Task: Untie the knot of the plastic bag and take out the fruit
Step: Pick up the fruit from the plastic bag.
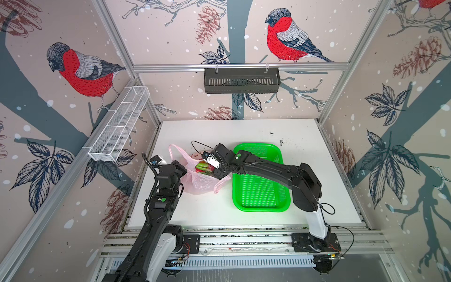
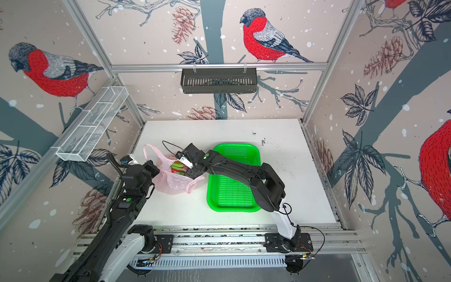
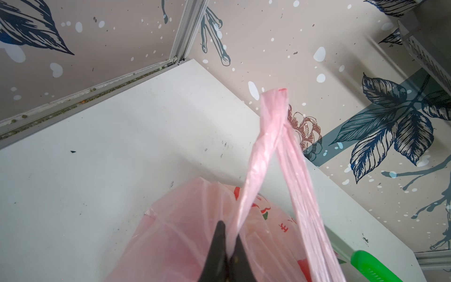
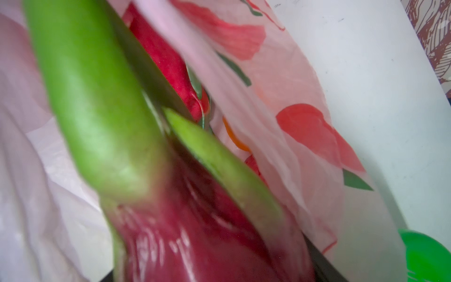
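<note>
The pale-pink plastic bag (image 1: 200,184) (image 2: 170,184) sits open at the table's left. Its two handle loops stand apart, one upright (image 1: 173,149) (image 3: 268,146) and one drooping (image 1: 222,183); no knot shows. My left gripper (image 1: 184,171) (image 3: 230,230) is shut on the bag's rim beside the upright handle. My right gripper (image 1: 214,173) (image 2: 191,173) reaches down into the bag's mouth. A pink-red dragon fruit (image 1: 201,167) (image 4: 195,232) with green scales fills the gap between its jaws. Deeper in the bag are another red fruit (image 4: 166,66) and a sliver of orange (image 4: 234,139).
A bright green perforated tray (image 1: 258,208) (image 2: 234,208) lies right of the bag, under the right arm. A black slotted basket (image 1: 241,80) hangs on the back wall. A white wire basket (image 1: 119,124) is fixed to the left wall. White table (image 1: 305,171).
</note>
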